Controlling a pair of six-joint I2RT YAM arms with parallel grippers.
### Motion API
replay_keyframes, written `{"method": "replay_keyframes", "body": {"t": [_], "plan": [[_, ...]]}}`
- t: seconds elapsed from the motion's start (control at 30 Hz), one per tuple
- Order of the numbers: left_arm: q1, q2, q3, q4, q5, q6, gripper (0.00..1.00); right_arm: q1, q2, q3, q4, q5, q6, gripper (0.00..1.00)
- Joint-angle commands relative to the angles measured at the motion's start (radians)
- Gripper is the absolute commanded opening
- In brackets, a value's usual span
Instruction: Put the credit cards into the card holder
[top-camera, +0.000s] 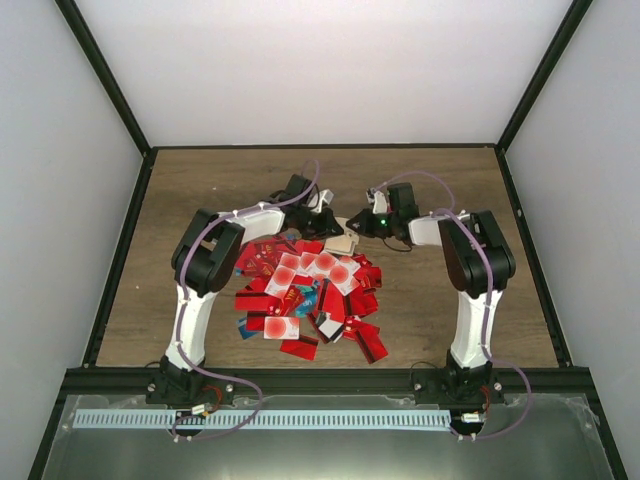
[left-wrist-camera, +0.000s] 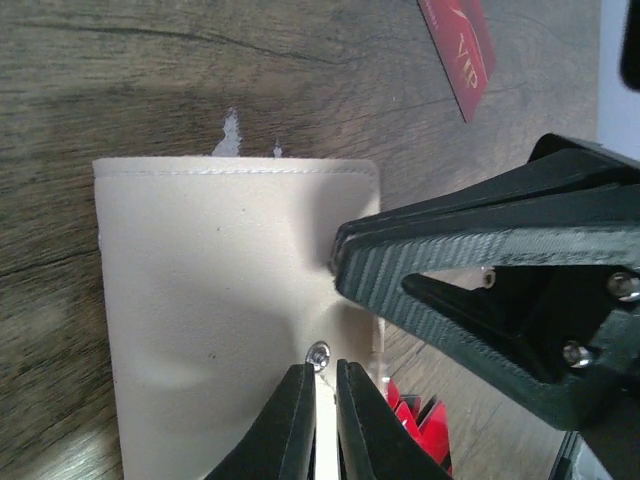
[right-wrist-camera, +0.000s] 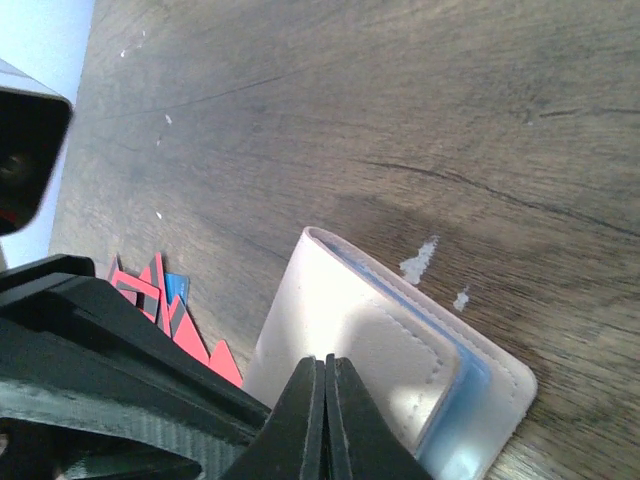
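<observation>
The tan card holder (top-camera: 342, 243) lies on the wood just behind the pile of credit cards (top-camera: 310, 295), which are mostly red. Both grippers meet at it. My left gripper (left-wrist-camera: 326, 368) is slightly open at a thin pale edge of the card holder (left-wrist-camera: 220, 300). From the right, my right gripper (left-wrist-camera: 338, 262) reaches in and the tan skin creases around its tips. In the right wrist view my right gripper (right-wrist-camera: 325, 362) is shut tight, pinching the top flap of the card holder (right-wrist-camera: 400, 330). That flap stands slightly open and a blue lining shows inside.
A red card marked VIP (left-wrist-camera: 460, 45) lies apart on the wood beyond the holder. Red and blue card corners (right-wrist-camera: 160, 300) show beside the left arm's dark fingers (right-wrist-camera: 100, 350). A black frame (top-camera: 120, 250) borders the wooden table.
</observation>
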Motion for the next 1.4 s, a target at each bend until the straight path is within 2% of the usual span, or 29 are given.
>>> {"method": "replay_keyframes", "body": {"t": [0.0, 0.23, 0.47, 0.97, 1.37], "plan": [[-0.003, -0.005, 0.033, -0.040, -0.011, 0.026, 0.10, -0.004, 0.021, -0.017, 0.033, -0.023, 0.000, 0.01], [-0.004, -0.024, 0.056, -0.091, -0.041, 0.048, 0.21, -0.006, 0.041, -0.016, 0.016, 0.004, -0.007, 0.01], [-0.016, 0.004, 0.105, -0.115, -0.018, 0.060, 0.27, -0.006, 0.045, -0.019, 0.008, 0.014, -0.009, 0.01], [-0.035, 0.064, 0.169, -0.190, -0.032, 0.094, 0.24, -0.012, 0.048, -0.019, 0.003, 0.012, -0.006, 0.01], [-0.036, 0.067, 0.169, -0.184, -0.024, 0.095, 0.17, -0.010, 0.051, -0.016, -0.001, 0.013, -0.005, 0.01]]}}
